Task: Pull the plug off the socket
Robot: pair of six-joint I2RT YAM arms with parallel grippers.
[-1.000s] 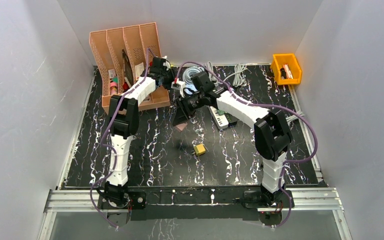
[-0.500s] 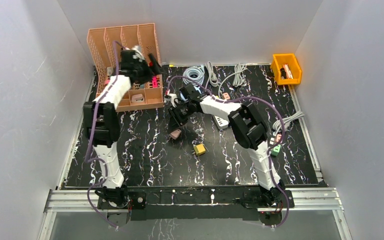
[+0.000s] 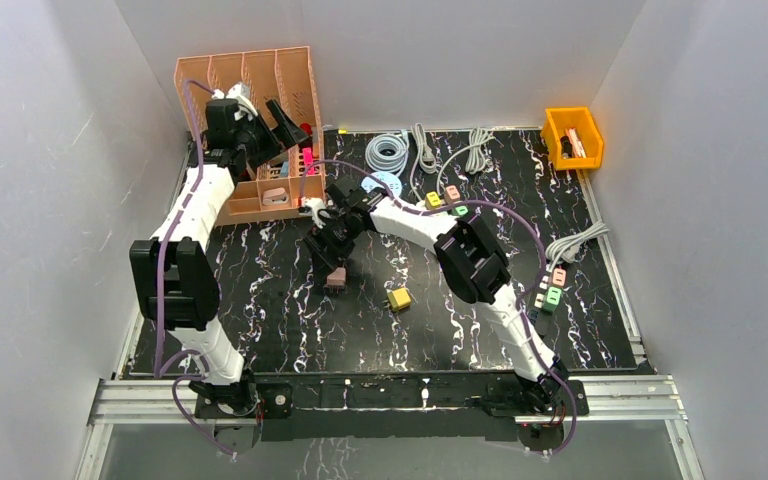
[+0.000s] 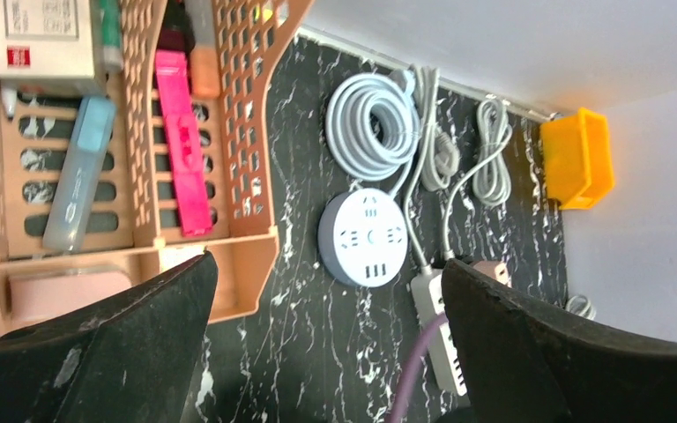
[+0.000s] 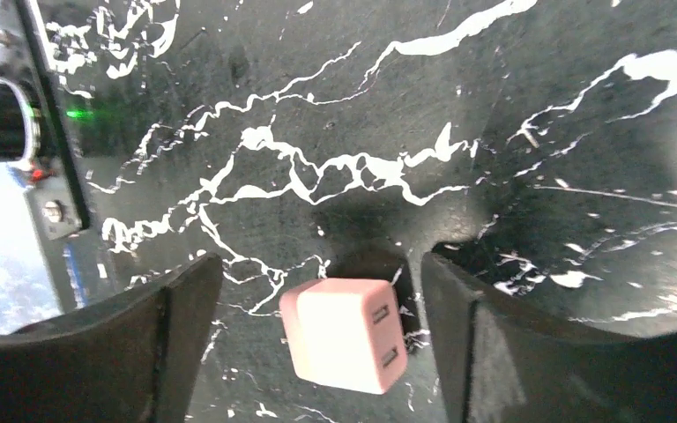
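— Both arms have swung leftward since half a second ago. The right gripper [image 3: 328, 250] has slid down and left across the table [image 3: 260, 330], and the pink plug [image 3: 337, 278] has gone with it.

— Is it gripping that plug?

— No. In the right wrist view its fingers [image 5: 97, 352] stand spread. The pink plug lies loose on the black marbled top between them, touching neither.

— And the socket?

— The white power strip [image 4: 436, 330] is well apart from the plug, further back, just beside the round socket hub [image 4: 368, 238]. From above, the right arm covers most of it. A peach-coloured plug [image 4: 492, 270] sits on its far end.

— What about the other arm?

— The left gripper [image 3: 288, 122] has drawn back and left, over the orange file organizer [image 3: 245, 70]. It is spread wide and holds nothing. Its wrist camera looks between the fingers at the hub, the strip and a coiled grey cable [image 4: 375, 123].

— Anything near the pink plug?

— A yellow plug [image 3: 399, 299] lies on the table near it, to its right.
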